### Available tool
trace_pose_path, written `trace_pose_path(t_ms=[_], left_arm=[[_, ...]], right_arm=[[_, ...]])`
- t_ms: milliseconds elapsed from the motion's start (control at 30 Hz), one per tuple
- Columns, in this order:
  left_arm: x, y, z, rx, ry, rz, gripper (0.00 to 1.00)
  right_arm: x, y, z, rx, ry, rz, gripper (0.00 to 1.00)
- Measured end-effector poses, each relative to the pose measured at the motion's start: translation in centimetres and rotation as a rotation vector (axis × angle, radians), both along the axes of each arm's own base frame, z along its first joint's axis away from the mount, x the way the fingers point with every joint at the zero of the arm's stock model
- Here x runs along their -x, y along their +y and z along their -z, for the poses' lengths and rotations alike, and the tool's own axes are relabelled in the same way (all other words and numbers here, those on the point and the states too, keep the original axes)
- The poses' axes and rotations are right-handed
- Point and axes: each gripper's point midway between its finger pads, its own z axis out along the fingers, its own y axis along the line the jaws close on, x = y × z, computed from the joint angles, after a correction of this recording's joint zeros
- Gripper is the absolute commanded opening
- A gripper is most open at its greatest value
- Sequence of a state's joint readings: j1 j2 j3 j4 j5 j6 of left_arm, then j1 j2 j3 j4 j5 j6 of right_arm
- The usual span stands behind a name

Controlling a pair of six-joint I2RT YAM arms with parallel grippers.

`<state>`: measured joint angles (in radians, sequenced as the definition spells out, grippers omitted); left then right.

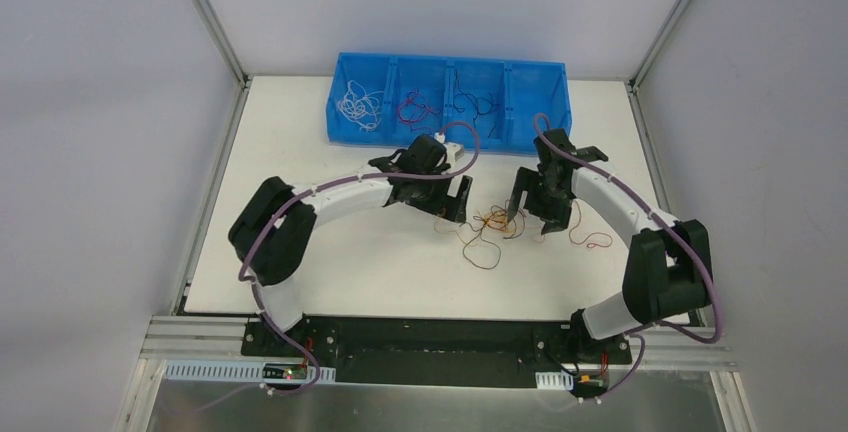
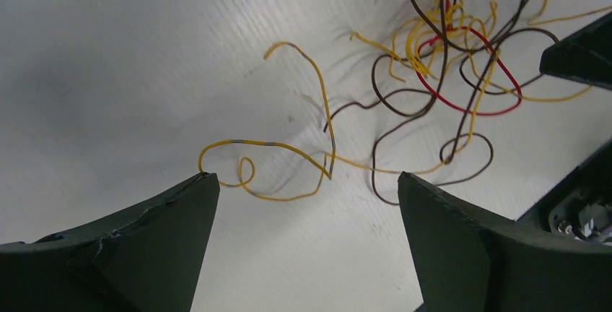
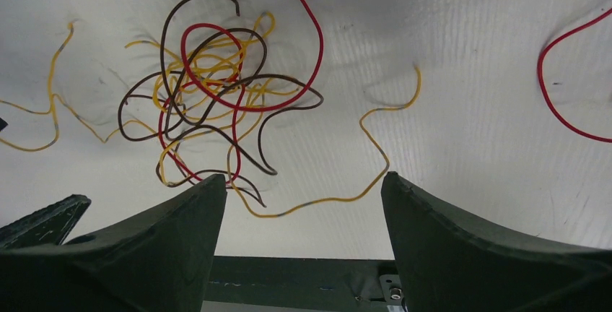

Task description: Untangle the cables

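Observation:
A tangle of thin yellow, brown and red cables lies on the white table between my two grippers. In the left wrist view the tangle is at the upper right, and a loose yellow strand trails from it to just ahead of my open, empty left gripper. In the right wrist view the tangle lies ahead and to the left, and a yellow strand runs across the gap of my open, empty right gripper. From above, the left gripper and the right gripper flank the tangle.
A blue bin with four compartments stands at the back, holding white wires, red wires and black wires. A separate red wire loop lies right of the right gripper. A brown loop lies nearer the front.

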<state>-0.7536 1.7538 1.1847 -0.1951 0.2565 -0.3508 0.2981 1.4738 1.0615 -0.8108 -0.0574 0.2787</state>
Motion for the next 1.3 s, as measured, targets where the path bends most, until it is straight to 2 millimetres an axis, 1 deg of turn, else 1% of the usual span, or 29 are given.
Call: trace_pose_path(t_ms=[100,133,200,267,367,433,533,600,633,667,700,733,800,833,867,900,933,967,1000,1033,1067,1167,1233,1300], left_arm=[[-1.3,-1.0,1.1,-0.025,-0.012,-0.006,0.98],[-1.8,-1.3,1.4,-0.028,-0.016,-0.006,0.93],[-2.4,-1.8,2.0,-0.033,-0.016,-0.006,0.73],[-2.8,-2.1,2.8,-0.042,-0.012,-0.006,0.48],[-2.6,-1.7,3.7,-0.064,0.0,-0.006,0.19],[-2.5,-1.2,4.1,-0.079,-0.002,-0.017,0.0],[-1.7,0.6,4.4,-0.114,0.001,-0.041,0.0],[-1.3,2.4,3.7,-0.132,-0.003,-0.067,0.0],[-1.2,3.3,3.1,-0.132,-0.01,-0.083,0.0],[-1.2,4.1,2.3,-0.128,-0.019,-0.099,0.0],[-1.5,5.4,1.1,-0.115,-0.037,-0.131,0.0],[-1.9,6.5,-0.1,-0.099,-0.057,-0.16,0.0],[-3.0,9.0,-3.0,-0.057,-0.11,-0.225,0.0],[-3.6,10.1,-4.5,-0.039,-0.141,-0.257,0.0],[-4.0,10.9,-5.6,-0.026,-0.167,-0.279,0.0],[-4.2,11.6,-6.8,-0.011,-0.197,-0.293,0.07],[-4.2,11.8,-7.7,0.0,-0.218,-0.295,0.23],[-3.9,11.8,-8.4,0.012,-0.229,-0.285,0.4],[-3.5,11.4,-8.9,0.032,-0.23,-0.264,0.48],[-2.9,10.8,-9.3,0.059,-0.222,-0.234,0.51],[-2.5,10.2,-9.4,0.076,-0.214,-0.205,0.52],[-0.5,7.4,-8.7,0.105,-0.174,-0.103,0.49],[1.2,4.7,-7.5,0.11,-0.137,-0.011,0.46],[2.4,2.2,-6.0,0.102,-0.091,0.063,0.46]], right_arm=[[-0.4,0.2,1.0,0.004,0.021,-0.001,0.82],[-0.5,0.2,1.4,0.004,0.026,-0.001,0.81],[-0.9,0.4,1.9,0.002,0.037,-0.003,0.74],[-1.3,0.6,2.5,0.002,0.04,-0.005,0.68],[-1.7,0.7,3.1,0.005,0.043,-0.009,0.56],[-1.9,0.6,3.2,0.011,0.035,-0.009,0.51],[-2.0,0.3,3.5,0.023,0.027,-0.008,0.44],[-1.5,0.1,4.0,0.034,0.036,-0.006,0.42],[-1.2,-0.1,4.3,0.038,0.045,-0.005,0.42],[-0.8,-0.2,4.5,0.042,0.053,-0.005,0.42],[-0.5,-0.3,4.6,0.043,0.057,-0.004,0.42],[-0.2,-0.4,4.6,0.043,0.06,-0.002,0.4],[0.2,-0.4,4.2,0.032,0.049,-0.001,0.34],[0.1,-0.2,3.8,0.023,0.036,0.0,0.29],[0.1,-0.1,3.4,0.013,0.025,0.001,0.25],[0.0,0.1,3.0,-0.002,0.011,0.004,0.21],[-0.1,0.3,2.7,-0.015,0.0,0.004,0.18],[-0.1,0.5,2.4,-0.027,-0.007,0.005,0.15],[0.0,0.7,2.2,-0.039,-0.01,0.004,0.1],[0.0,0.9,2.0,-0.048,-0.013,0.004,0.05],[0.1,1.1,1.9,-0.055,-0.014,0.003,0.0],[0.2,1.6,1.6,-0.074,-0.011,0.001,0.0],[0.2,1.7,1.5,-0.079,-0.013,0.001,0.0],[0.2,1.8,1.3,-0.081,-0.013,-0.001,0.0]])
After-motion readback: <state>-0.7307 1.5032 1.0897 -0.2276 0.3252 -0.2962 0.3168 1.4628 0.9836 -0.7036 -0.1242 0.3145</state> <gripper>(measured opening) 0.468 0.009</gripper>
